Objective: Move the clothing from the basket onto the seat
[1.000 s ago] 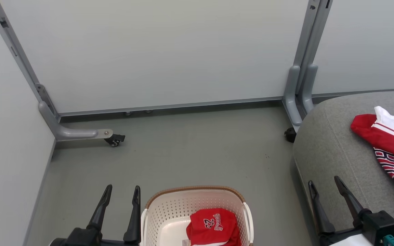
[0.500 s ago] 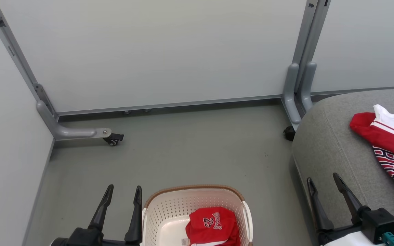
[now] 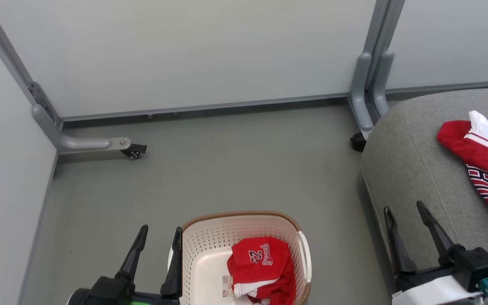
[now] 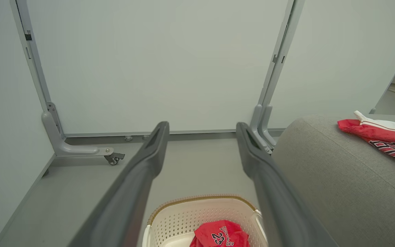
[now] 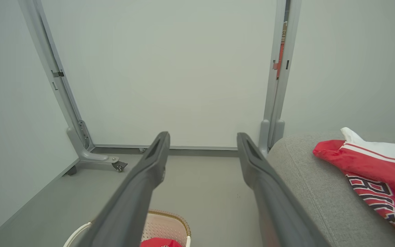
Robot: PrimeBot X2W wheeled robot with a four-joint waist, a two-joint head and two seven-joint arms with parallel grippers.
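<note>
Red fabric with white trim, a crumpled basketball garment printed "23" [image 3: 261, 262], is seen lying in the right half of the cream-white perforated plastic basket [image 3: 239, 214], beside a paper label [image 3: 227, 280] on its bottom. A second red garment [image 3: 485, 165] with large dark lettering is spread on the large grey upholstered seat cushion [image 3: 413, 169], so the task is judged about half done. The basket is stood on the smooth grey floor [image 3: 227, 161] near the seat, which keeps the carry short. The left hand [image 3: 160, 231] is held just beside the basket's left wall, fingers apart and empty. The right hand [image 3: 403, 207] is poised over the seat's edge, likewise spread and empty.
</note>
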